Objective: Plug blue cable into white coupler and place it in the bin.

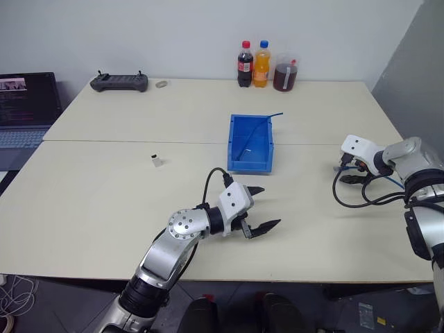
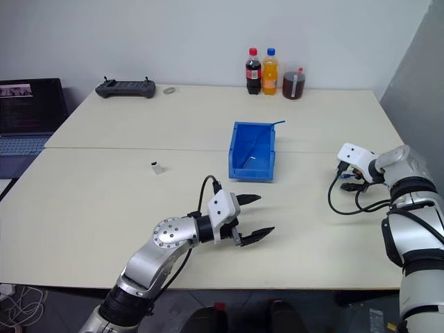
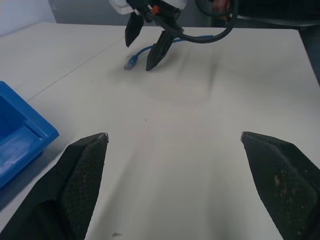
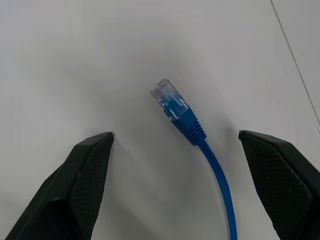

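The two eye views look down from high up and far back, over the whole table (image 1: 104, 201), with the bin (image 1: 250, 143) near the middle of both. The left wrist view sits low beside the bin and looks across at the right gripper (image 3: 145, 47) above the blue cable (image 3: 137, 57). The right wrist view is very near that cable's plug, probably looking steeply down.

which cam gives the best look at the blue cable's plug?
Right wrist view: the blue cable lies on the table between the open right gripper fingers, clear plug plainly visible. Left wrist view shows it far off under that gripper; in the eye views it is barely discernible.
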`<state>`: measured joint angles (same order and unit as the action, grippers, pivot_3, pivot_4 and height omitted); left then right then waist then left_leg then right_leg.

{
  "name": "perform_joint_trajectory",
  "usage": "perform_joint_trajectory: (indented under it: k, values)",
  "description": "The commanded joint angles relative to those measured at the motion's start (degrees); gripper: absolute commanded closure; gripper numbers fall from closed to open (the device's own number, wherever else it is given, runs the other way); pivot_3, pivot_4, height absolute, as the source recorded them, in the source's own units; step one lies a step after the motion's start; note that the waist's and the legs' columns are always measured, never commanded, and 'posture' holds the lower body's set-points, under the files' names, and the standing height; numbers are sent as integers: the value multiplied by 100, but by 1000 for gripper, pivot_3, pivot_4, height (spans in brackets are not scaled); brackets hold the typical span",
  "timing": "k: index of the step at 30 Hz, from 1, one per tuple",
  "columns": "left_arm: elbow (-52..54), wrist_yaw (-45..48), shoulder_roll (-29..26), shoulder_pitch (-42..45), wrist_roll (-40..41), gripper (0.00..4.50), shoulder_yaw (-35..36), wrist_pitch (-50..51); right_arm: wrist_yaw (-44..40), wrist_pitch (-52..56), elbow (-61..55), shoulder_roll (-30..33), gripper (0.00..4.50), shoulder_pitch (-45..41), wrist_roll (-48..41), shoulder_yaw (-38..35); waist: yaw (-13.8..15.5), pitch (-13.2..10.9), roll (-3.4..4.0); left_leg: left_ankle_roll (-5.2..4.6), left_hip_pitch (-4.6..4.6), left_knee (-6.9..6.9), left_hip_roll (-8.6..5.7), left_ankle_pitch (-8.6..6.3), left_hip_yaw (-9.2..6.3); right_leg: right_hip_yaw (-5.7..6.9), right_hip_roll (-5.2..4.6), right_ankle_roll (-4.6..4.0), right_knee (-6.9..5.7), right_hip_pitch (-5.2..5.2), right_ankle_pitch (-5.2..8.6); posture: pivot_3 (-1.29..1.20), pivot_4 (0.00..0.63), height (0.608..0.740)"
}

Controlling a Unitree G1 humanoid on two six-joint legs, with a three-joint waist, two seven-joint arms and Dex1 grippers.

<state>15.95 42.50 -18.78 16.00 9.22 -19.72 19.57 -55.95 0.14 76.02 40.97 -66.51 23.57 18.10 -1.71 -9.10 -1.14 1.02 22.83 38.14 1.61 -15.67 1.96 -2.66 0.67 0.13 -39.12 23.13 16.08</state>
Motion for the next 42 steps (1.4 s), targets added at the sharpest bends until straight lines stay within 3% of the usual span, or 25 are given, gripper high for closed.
perform_joint_trajectory:
  k: [1,2,11,16,18,23,26,31,41,42]
  values:
    - [343,-61,9,-84,146,0,119,58,-413,272,195,-82,590,-37,-17,-74,0,0,0,0,-1,0,0,0,0,-1,0,0,0,0,0,0,150,740]
    - [375,-71,2,-104,162,0,132,78,-412,336,201,-94,670,-52,-62,-130,0,0,0,0,-1,0,0,0,0,-1,0,0,0,0,0,0,150,740]
    - [446,-102,-61,-125,199,0,207,140,-262,454,195,-123,2814,-60,-36,-329,-2,0,0,0,-4,5,0,0,1,-2,0,-2,-5,-3,-3,0,150,740]
    - [474,-113,-80,-161,200,0,216,133,-252,447,194,-133,4227,-76,-36,-392,-2,0,0,1,-3,5,-1,1,1,-2,0,-2,-5,-2,-3,0,150,740]
    - [471,-108,-86,-168,201,0,220,124,-248,394,189,-115,4447,-83,7,-361,-3,0,0,1,-2,5,0,1,1,-1,0,-2,-5,-2,-3,0,150,740]
    - [372,-176,-46,-144,151,0,235,35,147,462,189,-98,4447,-230,-154,-579,-2,0,1,1,-2,5,-1,1,2,-2,0,-2,-5,-1,-3,0,150,740]
    - [401,-297,66,-163,193,0,258,58,309,683,189,-83,3964,-304,-467,-958,0,-1,2,1,0,4,-1,1,2,-2,0,-2,-5,1,-3,0,150,740]
    - [468,-356,113,-261,201,0,222,94,641,1150,173,-32,2736,-363,-1031,-1632,-1,-1,2,2,0,2,0,1,2,-2,0,-2,-4,1,-3,0,150,740]
    - [463,-309,148,-261,294,0,172,147,1098,1368,139,403,310,-67,-1049,-1816,6,-1,3,1,2,1,-2,1,3,-3,0,-2,-1,1,-3,0,150,740]
    - [460,-294,151,-268,302,0,157,143,1111,1392,138,445,310,-44,-1069,-1848,9,-1,3,1,3,1,-2,1,3,-3,0,-2,0,1,-3,0,150,740]
